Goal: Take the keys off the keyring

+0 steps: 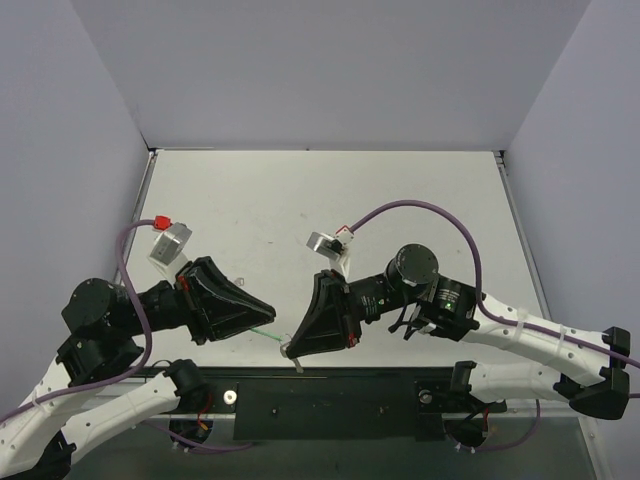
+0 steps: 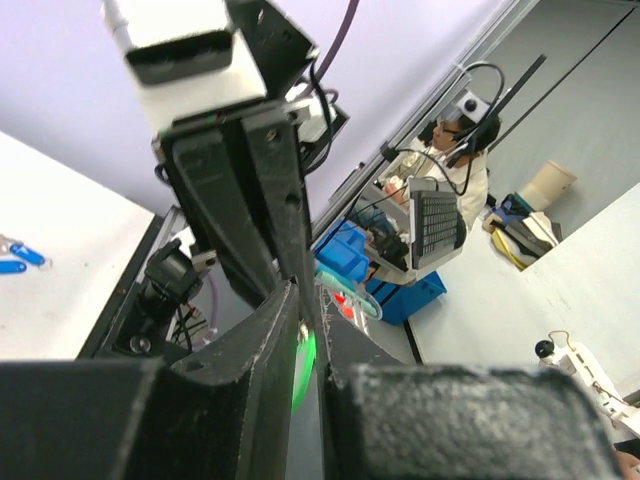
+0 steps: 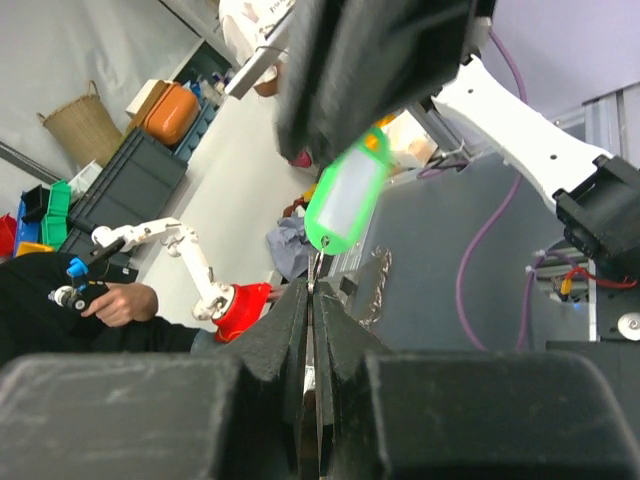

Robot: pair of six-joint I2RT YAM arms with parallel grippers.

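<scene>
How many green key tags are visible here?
1: the green tag is in the air, between the left gripper and the right gripper. Others may be hidden.

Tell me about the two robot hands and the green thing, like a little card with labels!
left gripper: shut on the green key tag
right gripper: shut on a thin metal piece under the tag, which looks like the silver key
green key tag: up in the air between the two grippers, not touching the table
key and tag: seem joined, but the link is too small to see well
blue tags: lying on the table, away from both grippers
</scene>
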